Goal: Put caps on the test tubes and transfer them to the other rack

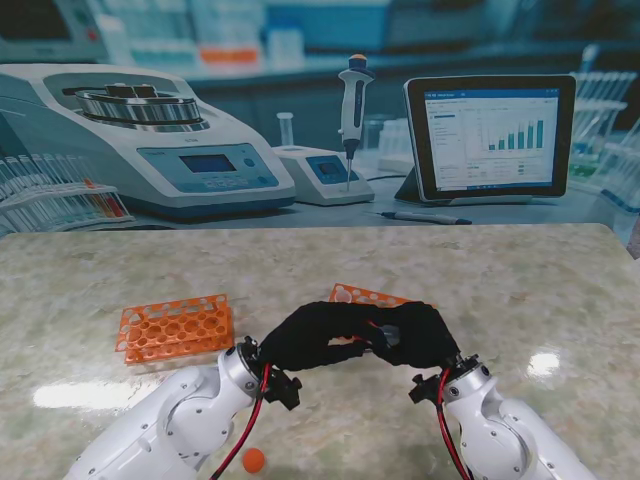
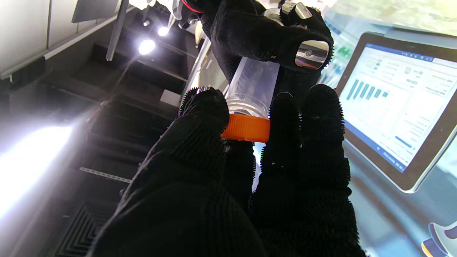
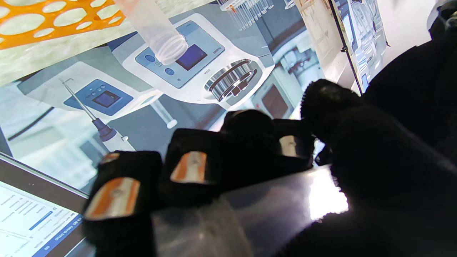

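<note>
My two black-gloved hands meet over the middle of the table, nearer to me than the racks. The right hand (image 1: 415,335) is shut on a clear test tube (image 2: 254,82), also seen as the clear tube body (image 3: 250,210) under its fingers. The left hand (image 1: 310,338) pinches an orange cap (image 2: 246,127) that sits on the tube's open end. One orange rack (image 1: 176,328) lies to the left; the other orange rack (image 1: 365,296) shows just beyond the hands, mostly hidden. An uncapped tube (image 3: 153,30) stands in the rack (image 3: 53,18) in the right wrist view.
A loose orange cap (image 1: 254,460) lies on the marble table (image 1: 520,290) close to me by the left arm. The backdrop behind the table's far edge shows lab gear: a centrifuge (image 1: 140,130), a pipette (image 1: 352,100) and a tablet (image 1: 490,135).
</note>
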